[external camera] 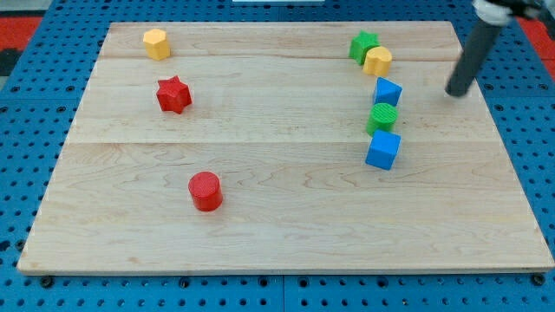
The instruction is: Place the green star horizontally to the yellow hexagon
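Eight blocks on the wooden tabletop (286, 225). Green star (363, 45) sits near the view's top right, touching a yellow rounded block (378, 61) just below-right of it. Yellow hexagon (156, 43) is far off at the view's top left, roughly level with the star. My tip (456, 92) is on the view's right, below-right of the star, well apart from it, touching nothing; no gripper on this rig, just the rod. Under the yellow block: small blue block (387, 91), green cylinder (382, 117), blue cube (382, 150). Red star (173, 94) and red cylinder (205, 191) sit left.
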Available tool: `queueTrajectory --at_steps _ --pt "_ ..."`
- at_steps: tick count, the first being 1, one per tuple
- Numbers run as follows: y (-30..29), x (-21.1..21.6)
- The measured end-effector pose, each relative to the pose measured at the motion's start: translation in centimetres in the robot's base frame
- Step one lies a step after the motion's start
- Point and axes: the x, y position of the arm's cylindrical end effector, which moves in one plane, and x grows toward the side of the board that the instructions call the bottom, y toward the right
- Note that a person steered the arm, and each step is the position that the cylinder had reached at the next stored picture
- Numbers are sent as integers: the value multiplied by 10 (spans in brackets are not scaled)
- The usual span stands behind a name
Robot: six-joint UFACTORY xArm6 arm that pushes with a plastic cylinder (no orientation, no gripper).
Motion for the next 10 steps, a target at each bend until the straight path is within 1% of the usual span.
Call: queueTrajectory --at_steps 1,2,3,4,5,6,7,8,9,10 --pt "17 -17" --pt "-1 -81" --pt "-73 -130" --pt "-160 -101" --pt "-217 -67" --pt "-166 -37" --pt "-134 -50" --pt "-131 -59" --pt "-111 -69" --pt "-148 -67"
